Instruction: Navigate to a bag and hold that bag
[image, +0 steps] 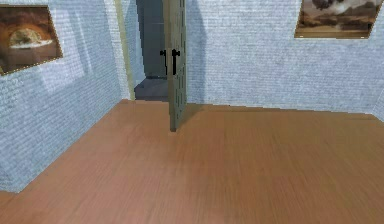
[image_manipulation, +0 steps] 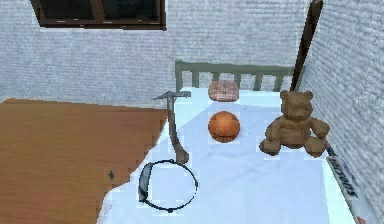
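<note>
The pincer's state cannot be told, and neither can the bag's place. To the arm's side, a bed (image_manipulation: 255, 185) is being covered by a white sheet. An orange ball (image_manipulation: 224, 126) is lying near its middle. A brown teddy bear (image_manipulation: 293, 125) is sitting by its right edge, and a dark hoop (image_manipulation: 171, 185) is lying near its left edge. Ahead, a door (image: 177, 62) is standing ajar.
</note>
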